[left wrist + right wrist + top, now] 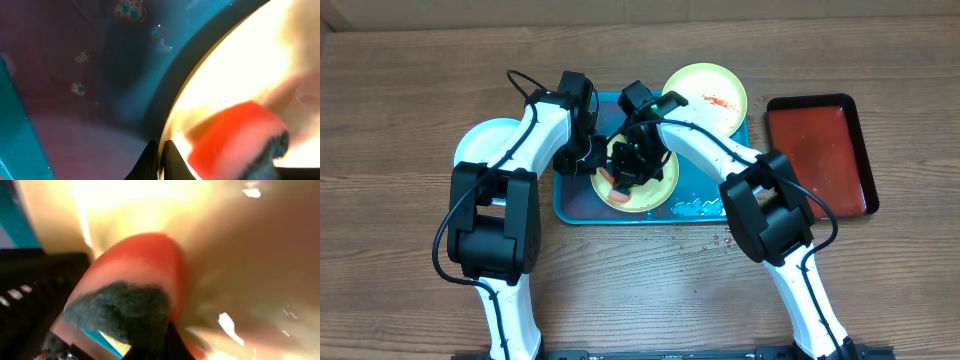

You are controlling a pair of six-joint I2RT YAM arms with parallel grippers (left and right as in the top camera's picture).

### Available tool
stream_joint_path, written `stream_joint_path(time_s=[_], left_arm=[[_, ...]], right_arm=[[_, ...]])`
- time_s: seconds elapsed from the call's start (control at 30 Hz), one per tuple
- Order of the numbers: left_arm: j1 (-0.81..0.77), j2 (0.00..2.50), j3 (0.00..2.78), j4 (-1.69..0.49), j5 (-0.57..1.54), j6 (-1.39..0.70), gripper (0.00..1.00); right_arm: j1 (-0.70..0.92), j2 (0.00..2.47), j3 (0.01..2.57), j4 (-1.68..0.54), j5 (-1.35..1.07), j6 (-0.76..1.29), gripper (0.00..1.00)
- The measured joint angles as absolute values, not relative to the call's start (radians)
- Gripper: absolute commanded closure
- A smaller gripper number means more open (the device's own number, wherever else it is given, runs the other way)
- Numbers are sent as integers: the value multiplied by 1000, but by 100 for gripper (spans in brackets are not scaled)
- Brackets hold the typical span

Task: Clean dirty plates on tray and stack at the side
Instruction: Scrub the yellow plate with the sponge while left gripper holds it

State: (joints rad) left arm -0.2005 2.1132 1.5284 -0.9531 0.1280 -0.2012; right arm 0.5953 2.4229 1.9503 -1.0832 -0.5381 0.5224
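The left hand (582, 157) is clenched on the rim of a yellow-green plate (657, 190) that lies in the tray (570, 205). The right hand (632, 166) grasps a red sponge (135, 275) with a dark pad against this plate. A second plate (705, 95) rests over the far corner of the tray, and a third plate (485, 140) lies on the bench (400, 120) left of it.

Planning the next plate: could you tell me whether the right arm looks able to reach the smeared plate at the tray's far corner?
Probably yes: the far plate lies with only its near edge under the right arm, just beyond the right fingers, though those are shut on a sponge.
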Motion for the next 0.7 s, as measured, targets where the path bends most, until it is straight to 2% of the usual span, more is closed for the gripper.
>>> stream_joint_path(time_s=[0.13, 0.3, 0.5, 0.7], left_arm=[[-202, 2113, 1528, -953, 143, -203, 96], [-203, 2113, 1528, -950, 147, -203, 96], [-203, 2113, 1527, -950, 147, -203, 96], [-203, 2113, 1527, -950, 147, -203, 96]], right_arm=[[577, 2413, 1953, -1185, -481, 519, 96], [557, 2374, 1952, -1274, -235, 520, 96], [553, 2363, 1952, -1266, -25, 525, 96], [567, 2361, 1952, -1189, 86, 536, 96]])
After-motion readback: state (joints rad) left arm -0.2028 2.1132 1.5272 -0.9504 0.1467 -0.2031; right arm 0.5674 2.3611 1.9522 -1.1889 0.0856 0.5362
